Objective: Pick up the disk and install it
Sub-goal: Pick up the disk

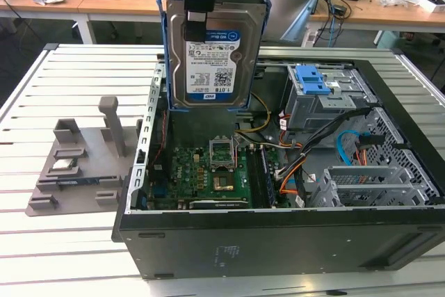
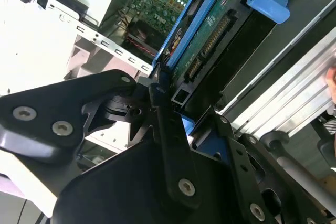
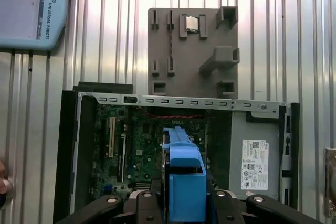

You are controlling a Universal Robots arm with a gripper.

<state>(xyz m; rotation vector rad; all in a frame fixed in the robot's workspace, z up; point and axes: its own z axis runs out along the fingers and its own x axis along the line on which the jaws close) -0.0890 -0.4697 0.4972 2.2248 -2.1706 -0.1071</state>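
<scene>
The gripper (image 1: 197, 17) pinches the disk (image 1: 215, 57) by its top edge, upright at upper centre of the exterior view above the open case (image 1: 278, 238); this narrow grip may let it drop onto the motherboard (image 1: 201, 172).

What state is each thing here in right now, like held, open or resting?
claw: shut on the disk.
disk: held upright in the air above the computer case.
computer case: lying on its side, side panel off, insides exposed.
chip: resting in a grey holder beside the case.
</scene>
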